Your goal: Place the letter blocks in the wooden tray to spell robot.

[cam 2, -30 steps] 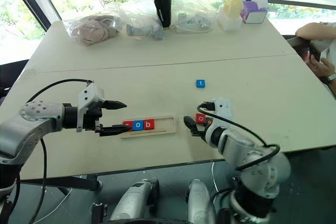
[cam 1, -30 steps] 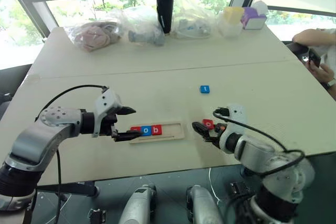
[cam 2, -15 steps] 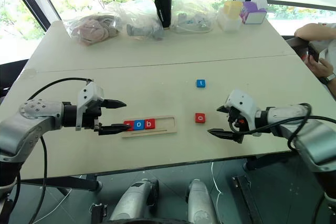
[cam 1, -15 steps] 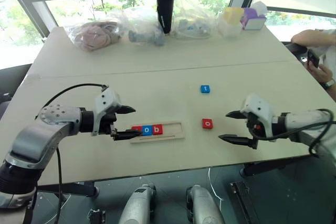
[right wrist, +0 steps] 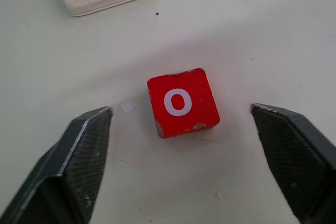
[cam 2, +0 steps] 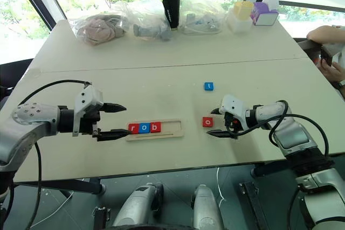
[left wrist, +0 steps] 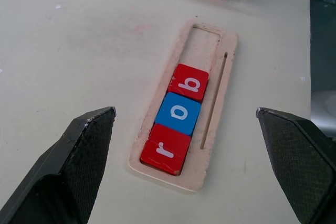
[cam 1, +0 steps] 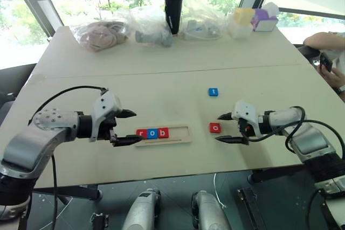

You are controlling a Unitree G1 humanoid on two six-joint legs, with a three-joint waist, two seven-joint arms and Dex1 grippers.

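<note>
The wooden tray point(cam 1: 181, 132) lies near the table's front and holds the letter blocks r point(cam 1: 142, 133), o point(cam 1: 152, 133) and b point(cam 1: 163, 132) in a row at its left end. My left gripper point(cam 1: 138, 126) hovers open just left of the tray, nothing between its fingers. A red o block point(right wrist: 181, 102) lies flat on the table right of the tray. My right gripper point(cam 1: 218, 129) is open, one fingertip point(right wrist: 94, 129) on each side of that block and neither touching it. Farther back lies a blue t block point(cam 1: 213, 92).
Along the far side of the table stand plastic bags point(cam 1: 102, 30), a black tumbler point(cam 1: 173, 1) and yellow and purple containers point(cam 1: 253, 19). A person's arm point(cam 1: 323, 41) shows at the right edge. The table's front edge runs close below both grippers.
My right arm swung out to the right and its gripper rolled. It then came back left, so the red o block now sits between its narrower open fingers. The left gripper stayed put.
</note>
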